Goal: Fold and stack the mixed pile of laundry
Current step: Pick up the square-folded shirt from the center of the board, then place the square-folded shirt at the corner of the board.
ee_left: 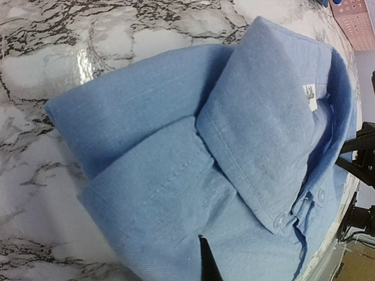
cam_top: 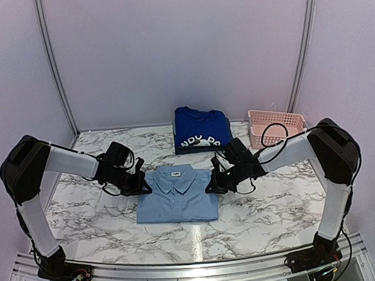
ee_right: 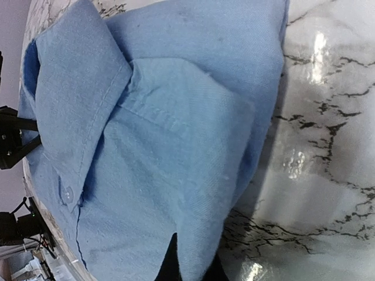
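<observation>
A light-blue collared shirt [cam_top: 177,194] lies folded, collar up, at the middle of the marble table [cam_top: 275,202]. Behind it sits a folded royal-blue T-shirt [cam_top: 201,128] with white lettering. My left gripper [cam_top: 143,186] is shut on the shirt's left shoulder edge; in the left wrist view the shirt [ee_left: 176,158] fills the frame and cloth bunches round one dark fingertip [ee_left: 206,260]. My right gripper [cam_top: 213,182] is shut on the shirt's right shoulder edge. In the right wrist view a fold of the shirt [ee_right: 170,146] runs down between my gripper's [ee_right: 192,266] dark fingers.
A pink lattice basket [cam_top: 275,126] stands at the back right beside the T-shirt, close behind the right arm. White booth walls close the table on three sides. A metal rail runs along the near edge [cam_top: 196,265].
</observation>
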Motion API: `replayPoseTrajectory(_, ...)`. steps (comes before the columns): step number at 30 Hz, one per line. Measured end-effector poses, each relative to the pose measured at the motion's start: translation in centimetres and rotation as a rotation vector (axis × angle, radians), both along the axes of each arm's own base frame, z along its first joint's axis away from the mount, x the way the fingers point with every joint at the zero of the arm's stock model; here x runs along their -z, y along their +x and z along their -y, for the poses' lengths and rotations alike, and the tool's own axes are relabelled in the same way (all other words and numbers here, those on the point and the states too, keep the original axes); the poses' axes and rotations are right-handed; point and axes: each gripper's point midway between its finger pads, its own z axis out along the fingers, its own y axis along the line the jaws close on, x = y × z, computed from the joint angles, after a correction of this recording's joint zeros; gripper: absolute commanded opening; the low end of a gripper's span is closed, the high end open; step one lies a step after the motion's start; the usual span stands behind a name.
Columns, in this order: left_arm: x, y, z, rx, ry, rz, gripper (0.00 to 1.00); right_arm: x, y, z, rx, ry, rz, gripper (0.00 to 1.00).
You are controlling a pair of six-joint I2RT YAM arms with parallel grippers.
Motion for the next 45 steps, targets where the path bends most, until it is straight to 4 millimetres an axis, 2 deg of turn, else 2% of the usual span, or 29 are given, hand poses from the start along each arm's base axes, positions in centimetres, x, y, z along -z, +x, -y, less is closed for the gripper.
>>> replayPoseTrajectory(4, -1.2, 0.0, 0.4, 0.002, 0.01, 0.038, 0.0, -0.8, 0.5, 0.4, 0.001, -0.045, 0.033, 0.0)
replayPoseTrajectory(8, -4.3, 1.1, 1.4, 0.0, 0.003, 0.125, 0.0, -3.3, 1.8, 0.8, 0.005, -0.096, 0.111, 0.0)
replayPoseTrajectory(13, -9.8, 3.3, 3.4, -0.007, -0.015, 0.266, 0.0, -8.8, 4.0, 1.4, 0.018, -0.138, 0.265, 0.0)
replayPoseTrajectory(18, -14.5, 5.0, 5.1, -0.016, -0.022, 0.384, 0.0, -13.8, 5.7, 3.1, 0.042, -0.182, 0.394, 0.0)
replayPoseTrajectory(23, -20.4, 7.3, 6.9, -0.035, -0.059, 0.51, 0.0, -19.0, 9.0, 6.1, 0.103, -0.23, 0.534, 0.0)
replayPoseTrajectory(25, -23.1, 9.1, 8.2, -0.044, -0.082, 0.578, 0.0, -20.8, 10.5, 7.3, 0.13, -0.247, 0.586, 0.0)
replayPoseTrajectory(28, -25.3, 11.9, 9.9, -0.06, -0.095, 0.649, 0.0, -23.5, 13.0, 9.4, 0.167, -0.28, 0.662, 0.0)
replayPoseTrajectory(31, -25.9, 14.9, 11.7, -0.074, -0.095, 0.697, 0.0, -25.2, 15.5, 10.8, 0.198, -0.31, 0.72, 0.0)
replayPoseTrajectory(34, -24.8, 18.1, 13.3, -0.084, -0.08, 0.731, 0.0, -25.0, 18.6, 12.0, 0.217, -0.347, 0.746, 0.0)
replayPoseTrajectory(37, -23.0, 20.9, 14.1, -0.093, -0.071, 0.738, 0.0, -22.9, 21.9, 12.6, 0.22, -0.385, 0.736, 0.0)
replayPoseTrajectory(39, -21.5, 22.7, 14.0, -0.106, -0.063, 0.73, 0.0, -21.2, 24.2, 12.6, 0.214, -0.403, 0.729, 0.0)
replayPoseTrajectory(45, -17.4, 26.9, 11.5, -0.167, -0.095, 0.672, 0.0, -17.1, 29.3, 11.5, 0.189, -0.418, 0.715, 0.0)
